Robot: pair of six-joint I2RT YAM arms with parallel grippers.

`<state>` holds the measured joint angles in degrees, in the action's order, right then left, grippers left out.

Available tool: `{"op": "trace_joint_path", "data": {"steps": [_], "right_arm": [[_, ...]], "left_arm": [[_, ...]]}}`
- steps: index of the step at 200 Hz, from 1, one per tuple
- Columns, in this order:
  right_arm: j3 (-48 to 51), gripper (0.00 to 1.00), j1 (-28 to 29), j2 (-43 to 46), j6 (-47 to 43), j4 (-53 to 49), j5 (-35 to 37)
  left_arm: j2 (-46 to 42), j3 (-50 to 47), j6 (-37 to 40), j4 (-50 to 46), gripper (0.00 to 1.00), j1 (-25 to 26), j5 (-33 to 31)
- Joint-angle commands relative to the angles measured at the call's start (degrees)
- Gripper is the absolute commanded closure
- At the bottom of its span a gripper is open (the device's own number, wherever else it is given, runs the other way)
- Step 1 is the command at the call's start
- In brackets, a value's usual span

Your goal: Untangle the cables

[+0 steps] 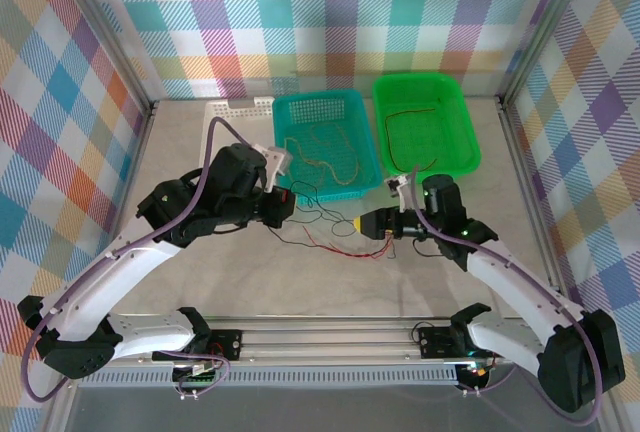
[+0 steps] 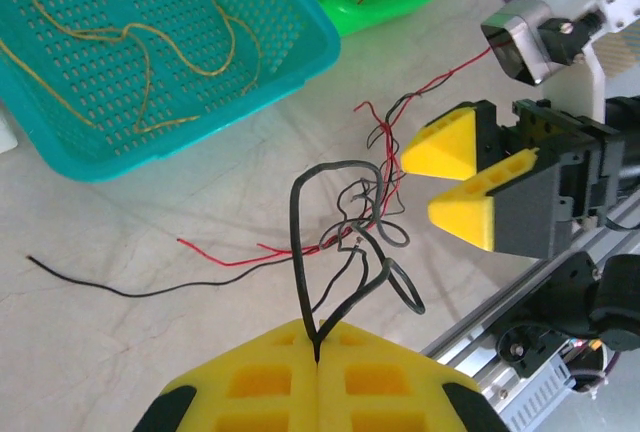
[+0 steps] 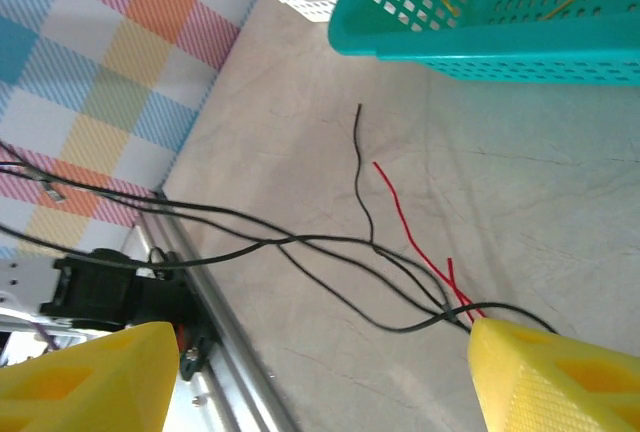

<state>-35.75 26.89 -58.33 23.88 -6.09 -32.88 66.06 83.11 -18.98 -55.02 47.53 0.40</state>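
Pinching black cable (image 2: 296, 252), left gripper (image 2: 318, 348) faces gaping right gripper (image 2: 419, 189).

We saw the cables (image 1: 322, 235) tangled on the table (image 1: 250, 282) between the left gripper (image 1: 285, 204) and right gripper (image 1: 362, 223). Behind, a teal basket (image 1: 320, 98) held yellow wires (image 1: 325, 152); a green basket (image 1: 415, 78) held a brown wire (image 1: 410, 115).

Top view: the cables (image 1: 322, 230) are reading too small to sort the crossings. Left wrist view: the black strand (image 2: 296, 252) is vanishing into the left gripper (image 2: 318, 342) seam, and its fingers are running off the bottom. The teal basket (image 2: 230, 102) is getting cropped upper left. Right wrist view: the bottom edge is cutting the right gripper (image 3: 320, 362) fingers.
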Motion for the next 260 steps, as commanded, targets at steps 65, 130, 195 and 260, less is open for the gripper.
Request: {"op": "trace_joint_path", "data": {"steps": [65,130,195,260], "right_arm": [[5.6,0.25,4.5,-7.4,-9.1,7.9,14.9],[6.5,0.7,6.2,-13.8,-9.8,9.5,19.7],[2.5,0.74,6.2,-17.7,-6.9,1.0,36.2],[1.0,0.5,4.7,-19.8,-3.4,-1.4,38.2]], "left_arm": [[-4.8,3.3,4.1,-6.9,1.0,-0.7,-6.6],[-4.5,3.9,4.9,-8.6,1.0,-1.0,-8.9],[-6.5,12.9,8.0,-18.7,1.0,-1.6,-26.1],[-9.8,17.0,7.6,-22.8,1.0,-1.6,-39.5]]}}
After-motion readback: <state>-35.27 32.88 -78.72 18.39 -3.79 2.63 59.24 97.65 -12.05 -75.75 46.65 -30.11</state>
